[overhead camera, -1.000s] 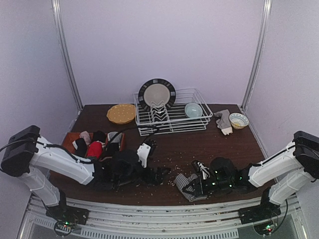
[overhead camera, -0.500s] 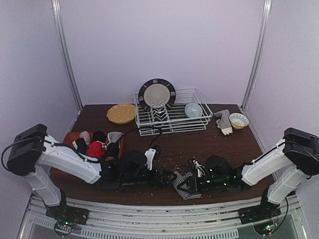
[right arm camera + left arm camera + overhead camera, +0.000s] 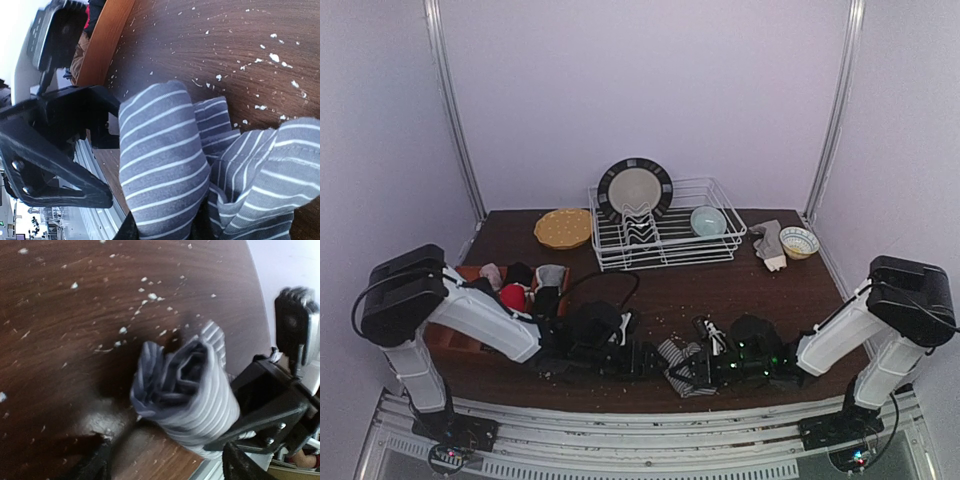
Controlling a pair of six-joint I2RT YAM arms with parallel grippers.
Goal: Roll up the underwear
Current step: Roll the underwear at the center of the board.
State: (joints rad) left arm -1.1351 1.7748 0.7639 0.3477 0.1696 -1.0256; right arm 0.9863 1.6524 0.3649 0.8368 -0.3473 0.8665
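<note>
The dark underwear with fine white stripes [image 3: 678,364] lies near the table's front edge, part of it wound into a tight roll [image 3: 186,388]. In the right wrist view my right gripper [image 3: 165,229] is shut on that roll [image 3: 159,165], and a loose striped part [image 3: 265,170] bunches to its right. My left gripper [image 3: 167,461] faces the roll's spiral end with its fingers [image 3: 97,462] spread wide, open and apart from the cloth. From above, the left gripper [image 3: 645,358] and right gripper [image 3: 707,367] meet at the garment.
A brown tray [image 3: 460,275] at the left holds more underwear, red [image 3: 512,297], black and pale. A white dish rack [image 3: 665,240] with a plate and a bowl stands at the back, with a yellow dish [image 3: 563,228], a small bowl [image 3: 798,241] and a cloth [image 3: 767,243] nearby. Crumbs litter the tabletop.
My left arm has reached rightwards up to the striped roll. My right gripper has shifted left with the roll in it.
</note>
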